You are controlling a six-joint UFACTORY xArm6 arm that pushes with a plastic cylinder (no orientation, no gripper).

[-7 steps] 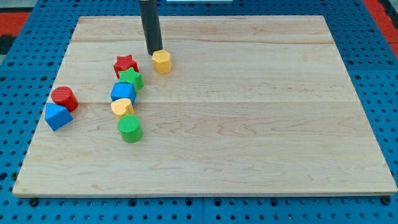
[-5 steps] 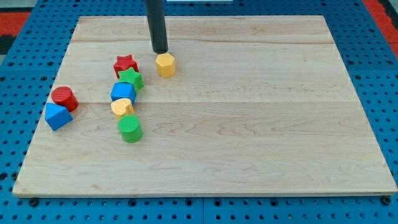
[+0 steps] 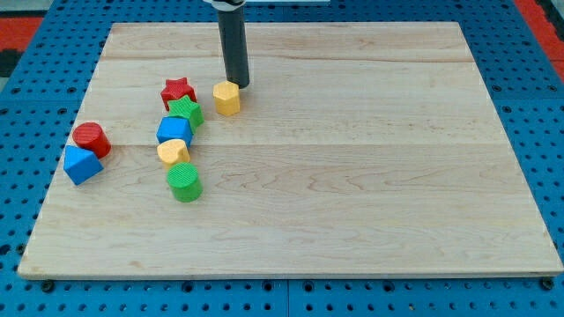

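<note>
My tip (image 3: 238,85), a bare rod end with nothing to grasp with, is resting on the desk (image 3: 370,176) at one o'clock of the yellow hexagonal block (image 3: 226,99), seemingly touching it, though contact is hard to judge. At nine o'clock of that block, a red star (image 3: 178,90) and a green star (image 3: 186,111) are sitting close together. A blue block (image 3: 174,131) is lying just on the near side of them.

My tip (image 3: 239,84) rests on the wooden surface (image 3: 370,176), touching or just beside the upper right edge of the yellow hexagonal block (image 3: 226,98); the red star (image 3: 178,91) and green star (image 3: 186,111) lie to its left.
</note>
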